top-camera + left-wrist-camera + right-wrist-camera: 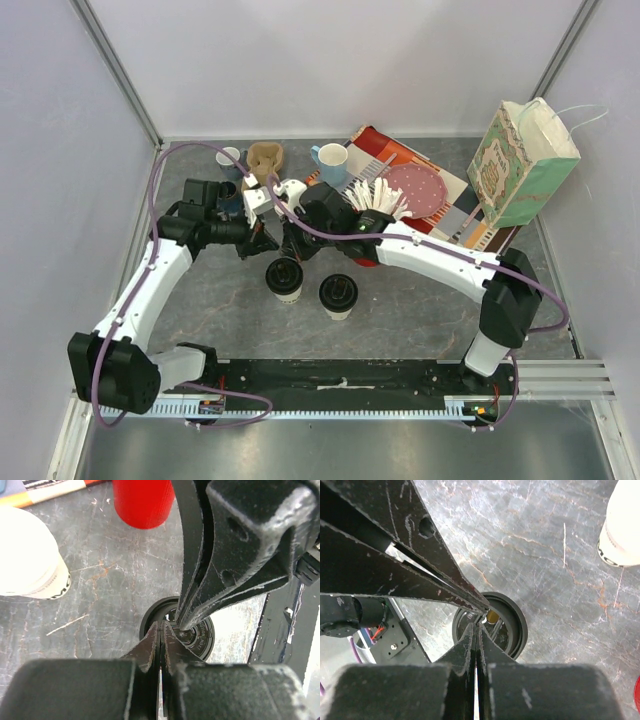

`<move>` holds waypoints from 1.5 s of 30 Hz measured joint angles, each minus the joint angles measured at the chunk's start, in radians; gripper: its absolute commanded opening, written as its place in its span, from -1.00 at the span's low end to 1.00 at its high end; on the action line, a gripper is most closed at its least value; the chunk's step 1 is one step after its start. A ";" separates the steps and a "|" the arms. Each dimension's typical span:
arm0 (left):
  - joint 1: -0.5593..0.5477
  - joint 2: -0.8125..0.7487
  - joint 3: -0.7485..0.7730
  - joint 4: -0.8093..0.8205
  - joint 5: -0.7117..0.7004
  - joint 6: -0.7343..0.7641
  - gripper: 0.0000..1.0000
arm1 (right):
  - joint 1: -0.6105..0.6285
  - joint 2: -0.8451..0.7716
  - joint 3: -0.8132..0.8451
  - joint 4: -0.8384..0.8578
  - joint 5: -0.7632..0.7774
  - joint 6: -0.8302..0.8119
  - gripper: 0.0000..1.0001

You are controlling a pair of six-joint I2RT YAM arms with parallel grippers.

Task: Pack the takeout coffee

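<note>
Both arms' fingers (149, 655) — closed — over one cup (284, 278).

top: overhead, whole table (420, 300) | wrists: close, downward — sharing one coffee cup (199, 639)

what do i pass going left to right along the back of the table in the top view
pale mug → brown cardboard piece → light blue mug → white cutlery bundle → pink dotted plate → patterned paper bag
</note>
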State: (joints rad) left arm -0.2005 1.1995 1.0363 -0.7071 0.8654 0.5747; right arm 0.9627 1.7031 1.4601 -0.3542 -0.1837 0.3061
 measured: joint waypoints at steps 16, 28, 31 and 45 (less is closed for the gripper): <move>-0.003 0.020 -0.106 -0.066 -0.028 0.018 -0.95 | 0.005 0.013 -0.116 -0.009 -0.021 0.017 -0.97; 0.085 0.089 0.304 -0.072 -0.037 0.003 0.19 | -0.005 -0.016 0.095 -0.063 -0.071 -0.053 0.26; 0.144 0.212 0.423 -0.066 -0.048 0.076 0.18 | -0.024 -0.054 0.095 -0.086 -0.098 -0.086 0.43; 0.138 0.847 0.915 -0.253 -0.259 0.681 0.29 | -0.230 -0.281 0.002 -0.091 -0.119 -0.311 0.96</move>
State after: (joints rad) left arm -0.0624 2.0468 1.9511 -0.9596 0.6060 1.2560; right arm 0.7330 1.4223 1.4620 -0.4454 -0.3031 -0.0044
